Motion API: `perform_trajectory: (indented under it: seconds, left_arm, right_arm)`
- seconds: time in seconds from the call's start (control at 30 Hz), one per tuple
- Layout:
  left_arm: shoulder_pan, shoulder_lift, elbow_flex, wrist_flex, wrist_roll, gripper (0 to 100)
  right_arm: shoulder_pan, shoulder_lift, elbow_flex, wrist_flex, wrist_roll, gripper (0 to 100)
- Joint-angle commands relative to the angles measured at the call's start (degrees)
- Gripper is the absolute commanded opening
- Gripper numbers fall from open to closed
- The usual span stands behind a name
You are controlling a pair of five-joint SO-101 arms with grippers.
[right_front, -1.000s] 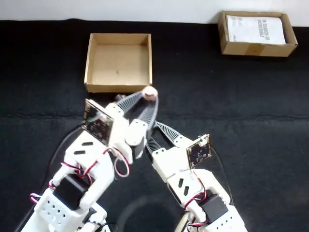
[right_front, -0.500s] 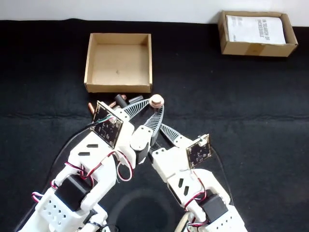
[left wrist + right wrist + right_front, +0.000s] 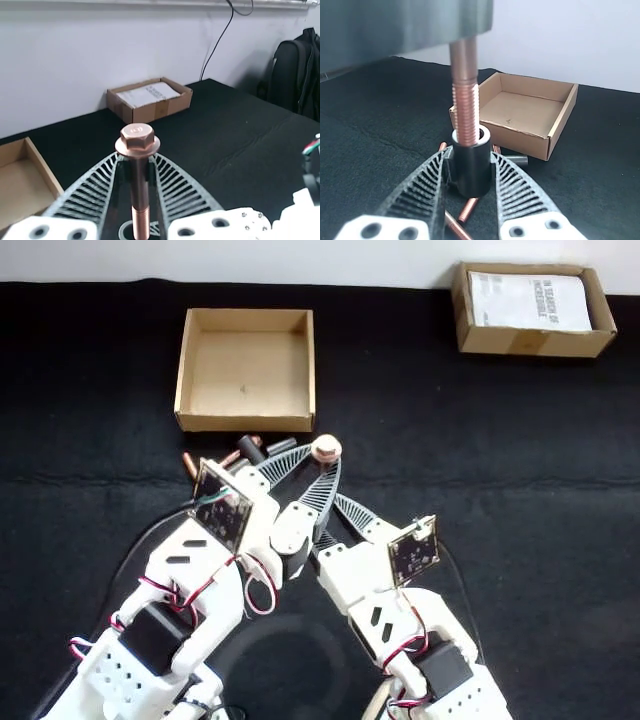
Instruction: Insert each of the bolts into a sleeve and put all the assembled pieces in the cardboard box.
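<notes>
Upright, left hand [image 3: 136, 161] grips a copper bolt [image 3: 137, 140], threads just above the black sleeve [image 3: 470, 172] right hand [image 3: 470, 159] clasps.

Light: bright and even, from overhead, across the black desk [image 3: 500, 490].
Shadows: faint and soft along the cardboard box's [image 3: 245, 370] inner walls.
Glare: the bolt [image 3: 325, 449] head just beside the cardboard box washes out pale; the white wall [image 3: 75, 60] behind it is bright.

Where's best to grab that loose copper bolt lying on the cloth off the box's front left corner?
Likely mid-shank, coming straight down from above with the claw's fingers across its length. The loose bolt lies flat on the black cloth, close to the other loose pieces, but its sides look free.
</notes>
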Motion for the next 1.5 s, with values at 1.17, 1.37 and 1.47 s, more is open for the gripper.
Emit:
perform_trajectory:
  seconds: [1.17, 1.37, 1.47]
  left_arm:
    - [-1.27, 0.31, 4.26, -2.46, -4.04, 12]
    - [-1.36, -0.13, 2.15, 6.68, -4.40, 18]
    - [-3.03, -0.13, 0.40, 12.04, -4.48, 18]
  right_arm:
    - [0.84, -0.92, 7.34, 0.13, -0.09, 0.7]
    - [0.84, -0.92, 7.34, 0.13, 0.18, 0.7]
    - [0.92, -0.92, 7.34, 0.13, 2.64, 0.7]
